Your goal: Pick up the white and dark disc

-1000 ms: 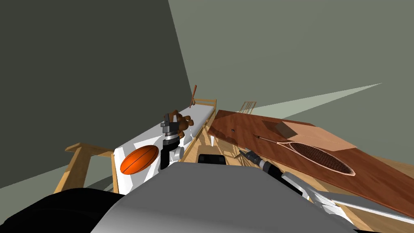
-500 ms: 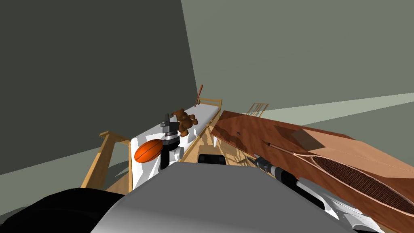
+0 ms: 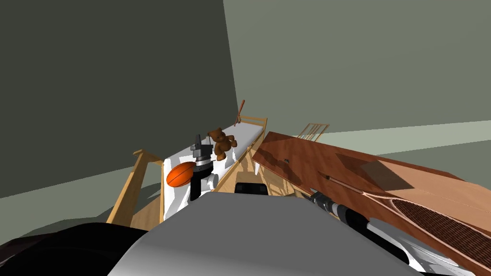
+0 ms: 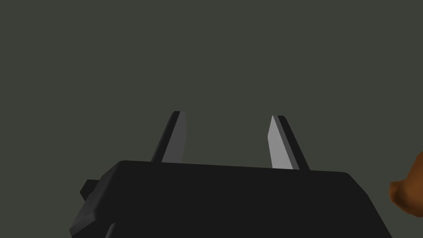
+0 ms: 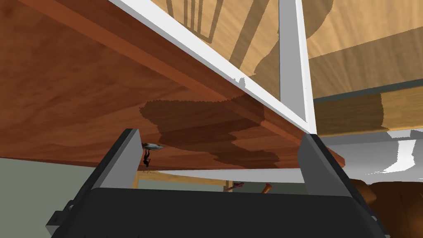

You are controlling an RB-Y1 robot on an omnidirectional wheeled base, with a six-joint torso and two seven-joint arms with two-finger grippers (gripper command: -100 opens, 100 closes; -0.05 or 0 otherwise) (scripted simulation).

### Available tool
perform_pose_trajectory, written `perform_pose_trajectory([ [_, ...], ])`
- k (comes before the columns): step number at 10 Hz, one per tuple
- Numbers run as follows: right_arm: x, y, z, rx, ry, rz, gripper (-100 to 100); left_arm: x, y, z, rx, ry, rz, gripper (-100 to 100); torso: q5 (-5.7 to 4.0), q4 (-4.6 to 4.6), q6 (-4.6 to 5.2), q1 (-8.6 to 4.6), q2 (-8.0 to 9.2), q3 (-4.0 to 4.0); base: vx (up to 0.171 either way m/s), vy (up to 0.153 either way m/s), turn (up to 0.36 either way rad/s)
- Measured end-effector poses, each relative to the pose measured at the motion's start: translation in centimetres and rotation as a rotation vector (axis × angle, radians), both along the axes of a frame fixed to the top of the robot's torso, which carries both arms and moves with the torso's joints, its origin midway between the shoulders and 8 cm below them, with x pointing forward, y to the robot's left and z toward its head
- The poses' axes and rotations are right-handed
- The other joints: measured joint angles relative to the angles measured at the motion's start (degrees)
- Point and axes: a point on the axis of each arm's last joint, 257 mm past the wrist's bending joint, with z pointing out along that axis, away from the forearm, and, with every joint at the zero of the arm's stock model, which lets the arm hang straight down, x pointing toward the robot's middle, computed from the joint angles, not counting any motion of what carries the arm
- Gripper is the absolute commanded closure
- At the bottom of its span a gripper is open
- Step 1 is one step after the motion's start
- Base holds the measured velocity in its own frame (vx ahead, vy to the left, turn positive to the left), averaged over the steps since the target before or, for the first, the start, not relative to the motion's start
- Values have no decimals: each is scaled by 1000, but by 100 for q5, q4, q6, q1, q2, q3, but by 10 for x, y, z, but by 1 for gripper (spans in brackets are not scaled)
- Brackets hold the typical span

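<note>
A small white and dark disc (image 5: pixel 151 146) lies on the reddish-brown wooden table (image 5: pixel 74 82), seen just past one finger (image 5: pixel 124 159) of my right gripper (image 5: pixel 221 142). That gripper is open with nothing between its fingers, and it points along the tabletop near the table's corner. In the head view the disc (image 3: pixel 286 160) is a tiny dark speck on the table (image 3: pixel 326 165), ahead of my right arm (image 3: pixel 335 208). My left gripper (image 3: pixel 198 143) is raised over the bed. Its fingers (image 4: pixel 276 144) stand open and empty (image 4: pixel 226 124) against a dark grey wall.
A racket (image 3: pixel 431 223) and a flat brown box (image 3: pixel 379 170) lie on the table to my right. The white bed (image 3: pixel 242 134) on my left carries a teddy bear (image 3: pixel 222 143) and an orange ball (image 3: pixel 181 173). A wooden chair (image 3: pixel 314 130) stands behind the table.
My view has swung: the bed, ball and bear have shifted right and the table has slid toward the lower right. My left arm keeps its pose against my chest, but my right arm has moved out to the right.
</note>
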Motion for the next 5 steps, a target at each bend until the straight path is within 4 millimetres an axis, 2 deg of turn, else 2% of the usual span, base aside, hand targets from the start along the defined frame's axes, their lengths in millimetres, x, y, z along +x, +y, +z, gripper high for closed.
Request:
perform_pose_trajectory([
  [1,-8,-11,-5,-34,26,13,-100,0,0,0,0,0,0,0,1,0,-10,2,-4,-2,26,2,208],
  [3,-29,-46,-5,-105,79,23,-100,0,0,0,0,0,0,0,1,-1,-10,1,-11,-6,43,8,404],
  [4,-46,-67,-7,-158,123,35,-100,0,0,0,0,0,0,0,1,-3,-9,2,-18,-10,67,12,486],
  [5,-66,-90,-5,-216,173,47,-100,0,0,0,0,0,0,0,2,-4,-9,4,-24,-13,60,1,240],
])
